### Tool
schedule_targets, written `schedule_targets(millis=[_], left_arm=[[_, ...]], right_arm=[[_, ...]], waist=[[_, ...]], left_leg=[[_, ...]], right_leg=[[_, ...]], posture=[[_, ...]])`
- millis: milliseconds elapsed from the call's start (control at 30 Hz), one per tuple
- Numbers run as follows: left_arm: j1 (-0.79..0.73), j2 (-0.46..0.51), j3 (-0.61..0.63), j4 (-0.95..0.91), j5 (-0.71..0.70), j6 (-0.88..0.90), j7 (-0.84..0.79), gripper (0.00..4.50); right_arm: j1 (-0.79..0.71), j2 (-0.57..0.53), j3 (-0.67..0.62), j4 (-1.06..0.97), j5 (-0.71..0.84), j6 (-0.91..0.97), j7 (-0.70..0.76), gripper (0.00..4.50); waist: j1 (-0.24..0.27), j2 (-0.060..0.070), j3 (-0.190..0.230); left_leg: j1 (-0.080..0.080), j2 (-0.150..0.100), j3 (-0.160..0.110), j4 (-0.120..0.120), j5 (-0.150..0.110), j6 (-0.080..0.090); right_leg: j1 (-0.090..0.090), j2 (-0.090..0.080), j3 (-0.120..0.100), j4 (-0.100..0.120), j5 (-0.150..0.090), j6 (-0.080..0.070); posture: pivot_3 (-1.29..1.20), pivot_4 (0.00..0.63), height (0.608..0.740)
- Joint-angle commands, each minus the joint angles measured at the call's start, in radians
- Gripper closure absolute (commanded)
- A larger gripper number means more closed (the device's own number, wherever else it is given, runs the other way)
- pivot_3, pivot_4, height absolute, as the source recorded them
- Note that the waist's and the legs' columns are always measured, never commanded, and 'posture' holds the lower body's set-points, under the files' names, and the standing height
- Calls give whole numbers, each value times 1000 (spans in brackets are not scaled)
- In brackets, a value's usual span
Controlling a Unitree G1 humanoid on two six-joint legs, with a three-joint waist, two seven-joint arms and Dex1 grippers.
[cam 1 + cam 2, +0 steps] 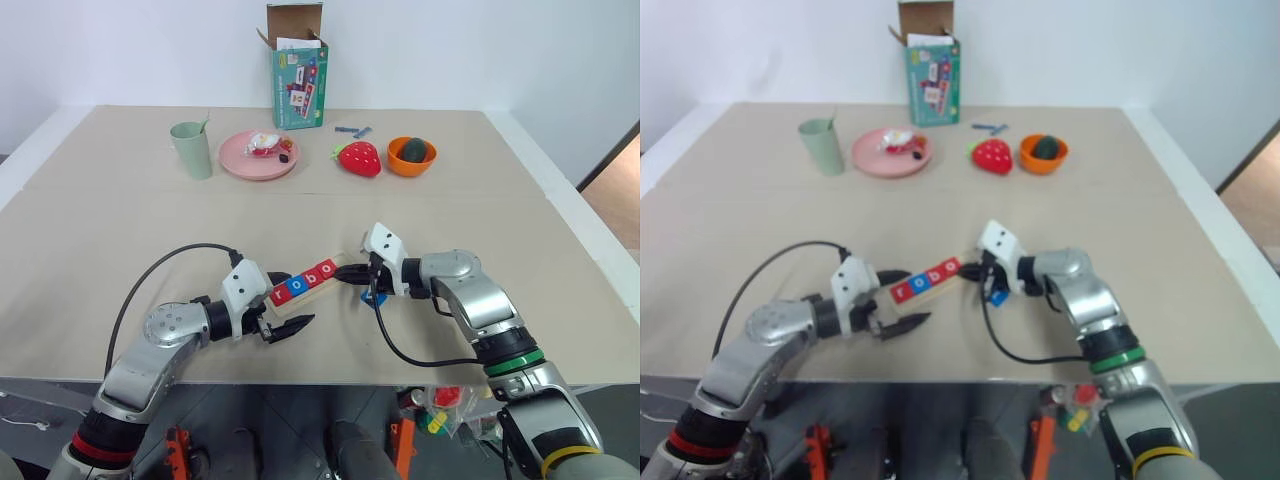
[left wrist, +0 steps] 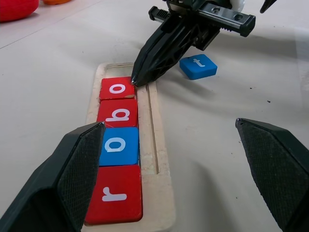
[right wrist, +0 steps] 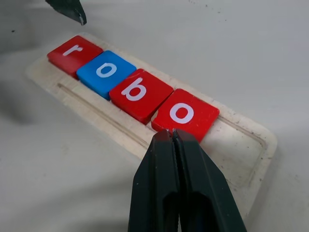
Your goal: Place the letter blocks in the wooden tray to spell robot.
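The wooden tray (image 1: 334, 264) lies slantwise between my two arms. In its recess sit a red r (image 2: 115, 194), a blue o (image 2: 118, 145), a red b (image 2: 118, 114) and a red o (image 2: 116, 89) in a row. The recess end (image 3: 240, 153) beyond the red o (image 3: 185, 114) is bare. A blue t block (image 2: 198, 66) lies flat on the table just beside that end of the tray. My right gripper (image 3: 172, 133) is shut, its tip touching the edge of the red o. My left gripper (image 2: 169, 124) stands wide open at the r end, holding nothing.
At the back of the table stand a green cup (image 1: 192, 150), a pink plate (image 1: 259, 155) with small items, a green box (image 1: 298, 75), small blue pieces (image 1: 352, 130), a toy strawberry (image 1: 360, 158) and an orange bowl (image 1: 412, 156). The table's front edge runs close under both arms.
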Motion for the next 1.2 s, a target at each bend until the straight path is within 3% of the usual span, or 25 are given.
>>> schedule_targets(millis=[33, 833, 1200], left_arm=[[-2, 1, -3, -38, 2, -11, 4, 0], [-3, 3, -14, -41, 11, -13, 15, 0], [-1, 2, -16, -45, 9, -11, 16, 0]], right_arm=[[-38, -1, -7, 6, -2, -16, 1, 4465], [-145, 5, -12, 241, -53, -176, -5, 4465], [-133, -7, 4, 190, -72, -163, 55, 4465]], waist=[[0, 0, 0], [0, 0, 0], [0, 0, 0]], left_leg=[[0, 0, 0, 0, 0, 0], [0, 0, 0, 0, 0, 0], [0, 0, 0, 0, 0, 0]], right_leg=[[0, 0, 0, 0, 0, 0], [0, 0, 0, 0, 0, 0], [0, 0, 0, 0, 0, 0]], posture=[[0, 150, 740], [0, 150, 740], [0, 150, 740]])
